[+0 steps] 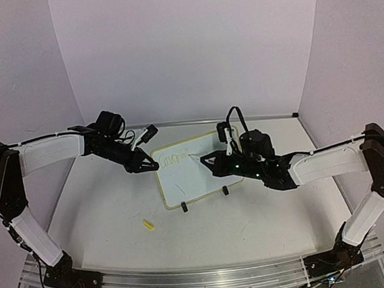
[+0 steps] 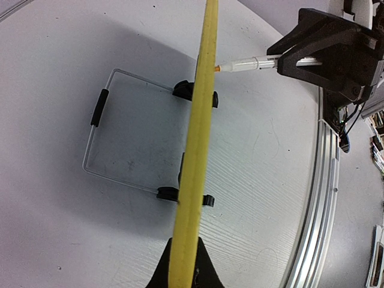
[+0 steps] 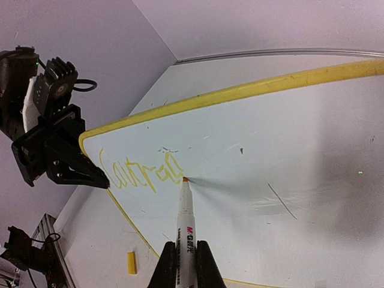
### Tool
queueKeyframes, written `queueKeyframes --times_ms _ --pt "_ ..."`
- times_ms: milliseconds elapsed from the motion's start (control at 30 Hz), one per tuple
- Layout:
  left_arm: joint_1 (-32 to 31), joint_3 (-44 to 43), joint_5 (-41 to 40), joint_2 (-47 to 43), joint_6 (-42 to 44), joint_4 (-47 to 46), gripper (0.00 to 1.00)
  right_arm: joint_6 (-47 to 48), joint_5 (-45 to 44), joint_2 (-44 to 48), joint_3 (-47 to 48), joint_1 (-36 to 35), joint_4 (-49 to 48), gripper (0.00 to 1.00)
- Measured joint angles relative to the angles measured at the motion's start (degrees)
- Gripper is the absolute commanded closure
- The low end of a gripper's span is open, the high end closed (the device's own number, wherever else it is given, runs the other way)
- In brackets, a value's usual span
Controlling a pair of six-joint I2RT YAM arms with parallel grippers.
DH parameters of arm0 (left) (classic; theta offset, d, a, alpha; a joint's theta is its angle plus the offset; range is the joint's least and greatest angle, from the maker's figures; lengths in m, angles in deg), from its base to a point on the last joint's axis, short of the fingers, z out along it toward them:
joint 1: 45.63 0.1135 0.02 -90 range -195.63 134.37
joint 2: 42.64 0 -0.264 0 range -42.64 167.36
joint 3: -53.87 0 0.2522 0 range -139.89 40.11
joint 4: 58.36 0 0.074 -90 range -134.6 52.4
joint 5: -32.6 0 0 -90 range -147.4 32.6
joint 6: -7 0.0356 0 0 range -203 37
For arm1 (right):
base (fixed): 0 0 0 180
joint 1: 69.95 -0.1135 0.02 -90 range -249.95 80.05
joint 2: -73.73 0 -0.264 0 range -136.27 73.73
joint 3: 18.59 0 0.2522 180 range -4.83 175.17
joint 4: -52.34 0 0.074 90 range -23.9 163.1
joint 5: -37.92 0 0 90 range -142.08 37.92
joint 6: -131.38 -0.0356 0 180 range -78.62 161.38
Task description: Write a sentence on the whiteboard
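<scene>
The whiteboard [image 1: 185, 182] with a pale yellow frame stands tilted on two black clip feet [image 1: 183, 207] mid-table. My left gripper [image 1: 149, 166] is shut on its left frame edge; in the left wrist view the yellow edge [image 2: 201, 150] runs up from my jaws [image 2: 185, 264]. My right gripper [image 1: 208, 160] is shut on a white marker [image 3: 186, 219], whose orange tip touches the board face [image 3: 288, 132]. The sentence [image 3: 141, 171] is one short line of yellow cursive ending at the tip; it also shows in the top view [image 1: 173, 158].
A small yellow marker cap [image 1: 147, 224] lies on the table in front of the board, also in the right wrist view [image 3: 131, 263]. A wire stand [image 2: 99, 138] props the board from behind. Walls enclose the back and sides.
</scene>
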Motion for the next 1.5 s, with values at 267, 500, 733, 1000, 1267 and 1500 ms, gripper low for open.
queueKeyframes --times_ms 267,500,733,1000,1267,1500 --pt "0.00 0.00 0.00 -0.02 -0.24 0.00 1.00 -0.99 0.35 -0.17 -1.46 0.00 0.00 1.00" --pt "0.00 0.00 -0.02 0.00 -0.37 0.00 1.00 -1.29 1.25 -1.29 -1.47 -0.66 -0.33 1.00" --pt "0.00 0.00 -0.02 -0.01 -0.35 0.00 1.00 -2.11 1.57 -1.92 -1.45 -1.01 -1.16 1.00" --pt "-0.14 0.00 -0.11 -0.02 -0.06 0.00 1.00 -2.54 1.86 -1.45 -1.60 -1.01 -5.27 1.00" --pt "-0.22 0.00 -0.17 -0.02 0.09 0.00 1.00 -2.06 -1.05 4.27 -3.48 -1.01 -5.92 1.00" --pt "-0.22 0.00 -0.17 -0.02 0.09 0.00 1.00 -1.58 -2.58 3.91 -3.37 -1.01 -4.35 1.00"
